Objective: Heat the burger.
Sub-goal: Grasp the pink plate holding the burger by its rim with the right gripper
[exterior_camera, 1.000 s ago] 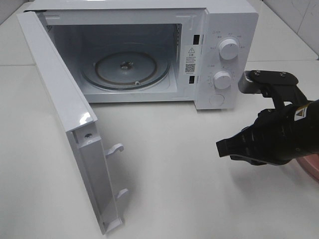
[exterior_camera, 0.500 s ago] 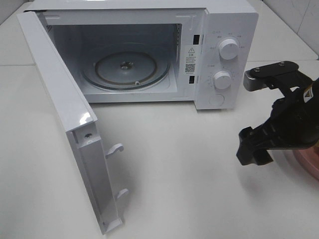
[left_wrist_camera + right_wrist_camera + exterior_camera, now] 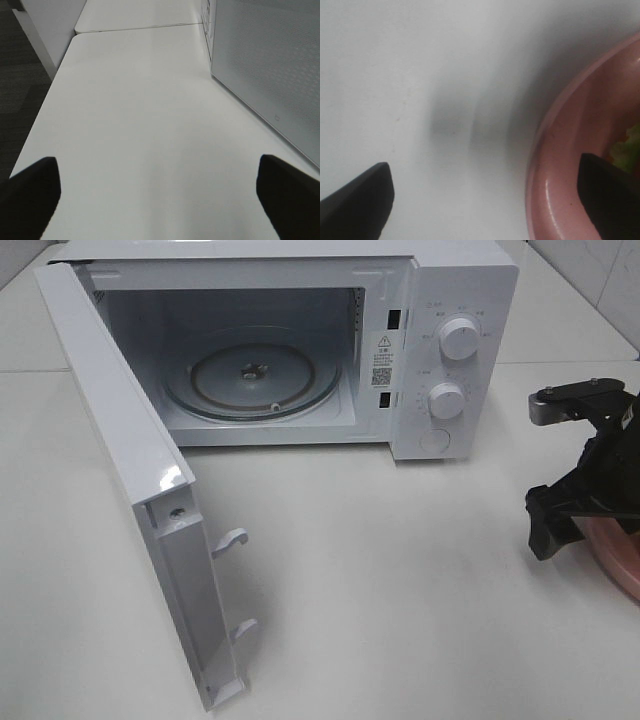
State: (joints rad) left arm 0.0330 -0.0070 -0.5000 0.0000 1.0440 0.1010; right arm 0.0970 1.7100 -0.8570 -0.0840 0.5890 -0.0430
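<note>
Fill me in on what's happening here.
The microwave stands with its door swung open and its turntable bare. The right gripper, open, hangs across the rim of a pink plate on the table; the burger, barely visible, lies on it. The left gripper is open beside the microwave, holding nothing.

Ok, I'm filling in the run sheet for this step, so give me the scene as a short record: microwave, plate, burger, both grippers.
microwave: door open, turntable bare
pink plate: on the table, at the right edge of the high view
burger: on the plate, only a green edge visible
right gripper: open, straddling the plate's rim, holding nothing
left gripper: open, above the table beside the microwave
</note>
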